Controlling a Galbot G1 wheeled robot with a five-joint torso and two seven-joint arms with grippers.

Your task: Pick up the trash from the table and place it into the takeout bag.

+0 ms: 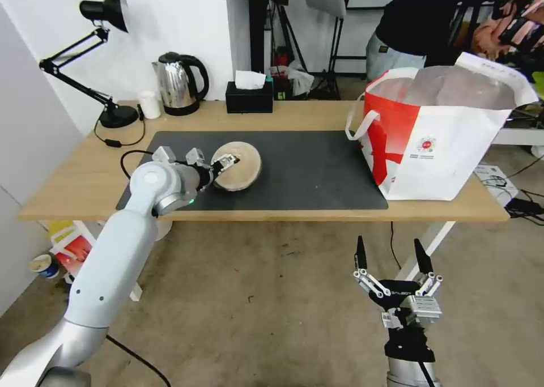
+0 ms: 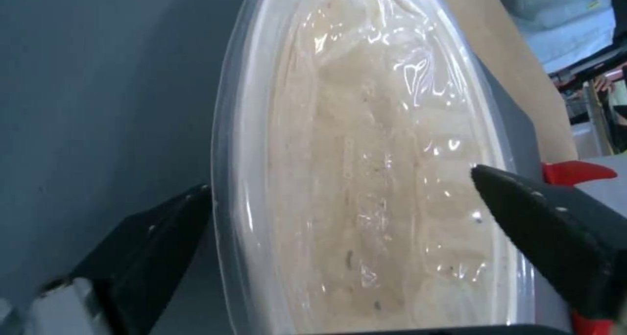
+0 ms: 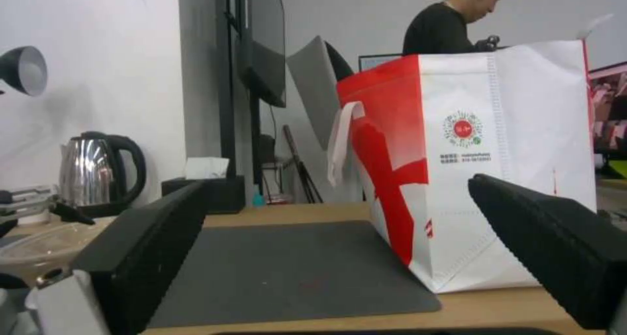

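A tan domed bowl [image 1: 238,165] of trash lies on the dark grey mat [image 1: 306,166] of the table [image 1: 79,177], left of centre, and looks slightly tilted. My left gripper [image 1: 224,169] reaches it from the left and stands open. In the left wrist view its black fingers [image 2: 163,237] sit on either side of the bowl [image 2: 366,144] under its clear lid. The takeout bag [image 1: 436,143] stands upright and open-mouthed at the table's right end. My right gripper [image 1: 388,243] is held open in front of the table's front edge, facing the bag [image 3: 483,178].
Along the back edge stand a desk lamp [image 1: 105,52], a small white cup [image 1: 149,104], a steel kettle [image 1: 180,84] and a black tissue box [image 1: 249,97]. A black cable [image 1: 127,160] loops near my left wrist. A person stands behind the bag.
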